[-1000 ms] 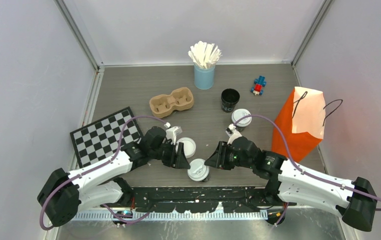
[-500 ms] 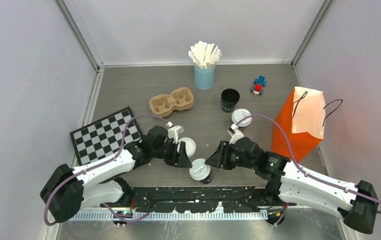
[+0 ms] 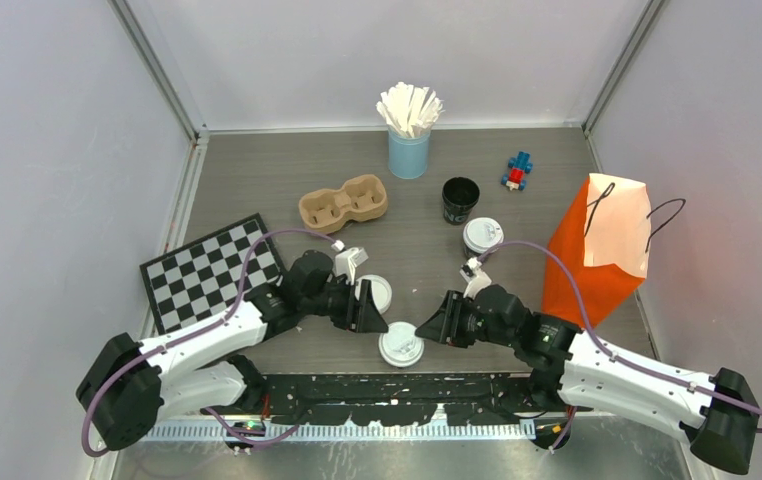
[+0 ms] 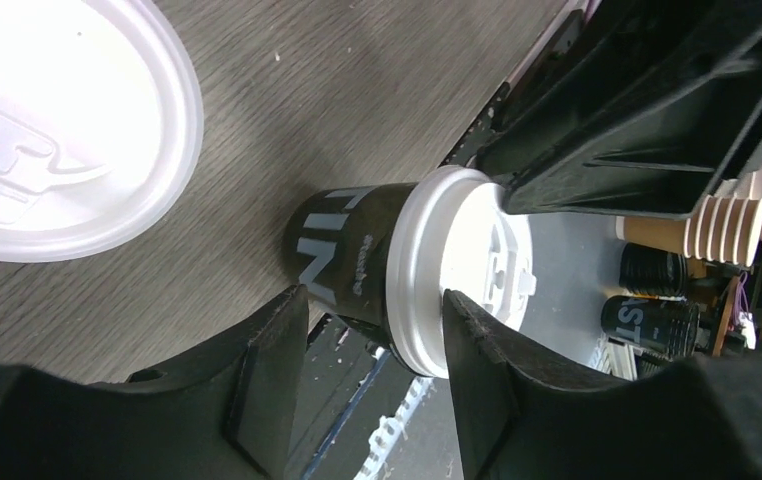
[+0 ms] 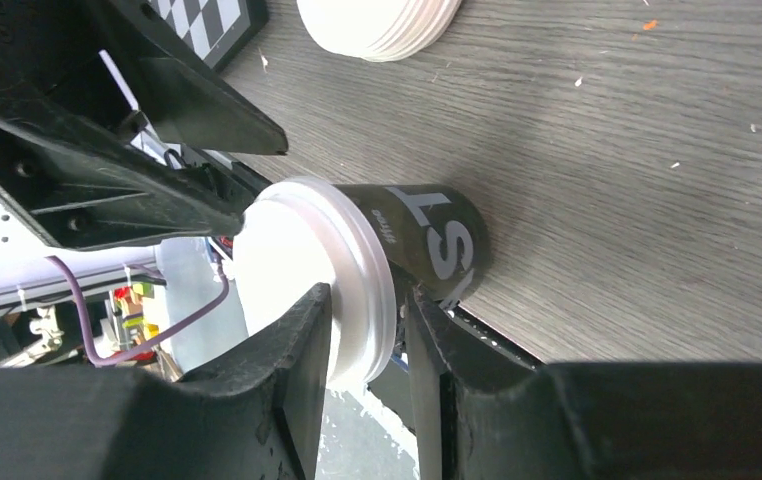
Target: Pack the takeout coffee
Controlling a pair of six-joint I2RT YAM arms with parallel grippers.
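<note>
The takeout coffee now in play is a lidded black paper cup (image 3: 400, 343). It stands upright on the table (image 3: 257, 170), well to the near side of the pulp cup carrier (image 3: 343, 200) and a little to its right, between the two arms.

The left gripper (image 3: 375, 318) sits just on the carrier side of this cup. Its jaws are apart and hold nothing, with the edge of the cup's lid between the tips.

The right gripper (image 3: 429, 327) meets the cup from the side away from the carrier. In its wrist view its fingers (image 5: 292, 380) sit either side of the lid's rim. Whether they are pinching the rim or only bracketing it cannot be told.

A second lidded cup (image 3: 482, 234) and an open black cup (image 3: 460, 200) stand to the right of the carrier. A stack of white lids (image 3: 377, 290) lies between the carrier and the near cup.

The cup will likely handle as a light, thin-walled thing. A hard squeeze would dent it, and the smooth printed side may slip. The snap-on lid is the weak point, since lifting by its rim could pop it off. The safer hold is around the body just under the lid, with the cup kept upright. Whether it holds liquid cannot be seen.
</note>
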